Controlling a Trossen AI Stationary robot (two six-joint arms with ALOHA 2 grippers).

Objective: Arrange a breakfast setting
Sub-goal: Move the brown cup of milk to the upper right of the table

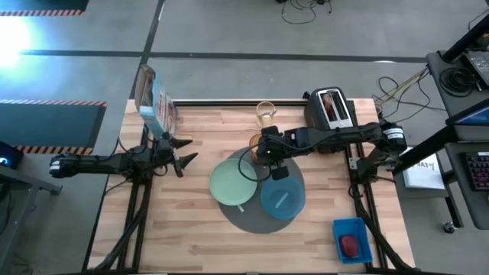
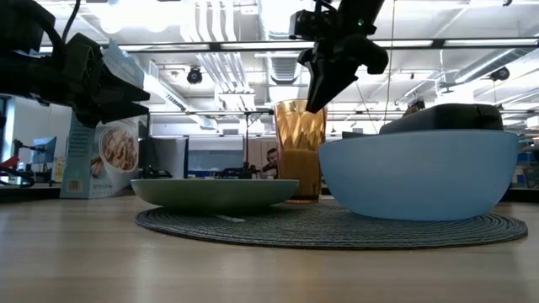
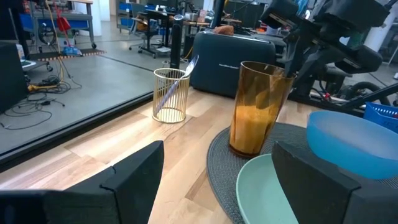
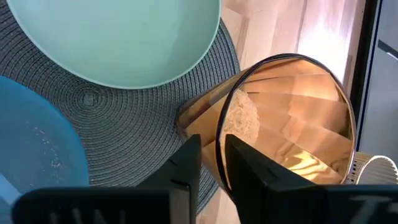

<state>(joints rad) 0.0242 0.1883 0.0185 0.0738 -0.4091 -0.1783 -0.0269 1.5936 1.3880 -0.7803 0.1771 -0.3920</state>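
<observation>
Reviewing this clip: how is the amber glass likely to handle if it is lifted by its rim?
The amber glass is tall on a narrower base, so probably tippy. Its glossy faceted wall looks slippery, and the right pincer straddles only the thin rim, so it may swing.

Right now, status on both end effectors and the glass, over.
Right end effector closing on the amber glass rim, glass standing on mat edge. Left end effector open, waiting left of the plate. Nothing obstructing.
</observation>
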